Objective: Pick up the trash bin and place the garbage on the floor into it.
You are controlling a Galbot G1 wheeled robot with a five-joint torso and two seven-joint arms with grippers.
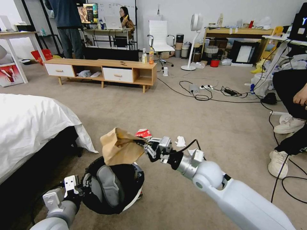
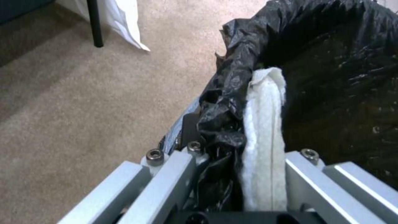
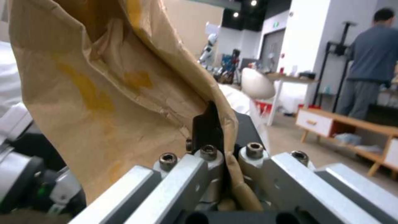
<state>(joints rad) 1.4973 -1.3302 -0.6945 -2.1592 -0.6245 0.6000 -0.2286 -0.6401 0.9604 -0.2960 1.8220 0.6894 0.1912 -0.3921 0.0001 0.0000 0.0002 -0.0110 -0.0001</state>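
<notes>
My left gripper [image 1: 80,187] is shut on the left rim of the trash bin [image 1: 128,179], a white bin lined with a black bag, low at my left with its mouth tilted toward me. In the left wrist view the left gripper [image 2: 236,152] pinches the black liner [image 2: 232,93] and a white pad [image 2: 265,124] on the rim. My right gripper [image 1: 146,149] is shut on a crumpled brown paper bag [image 1: 119,147], held just above the bin's far rim. Up close, the bag [image 3: 104,93] is clamped in the right gripper [image 3: 226,152]. A red-white wrapper [image 1: 143,133] and a white tissue wad [image 1: 181,141] lie on the beige carpet floor [image 1: 192,121] beyond.
A bed with a white sheet [image 1: 28,127] stands close on the left. A low wooden cabinet [image 1: 102,72] is at the back. Black cables [image 1: 204,92] cross the carpet on the right, where a seated person's shoes [image 1: 281,163] rest. Open carpet lies ahead.
</notes>
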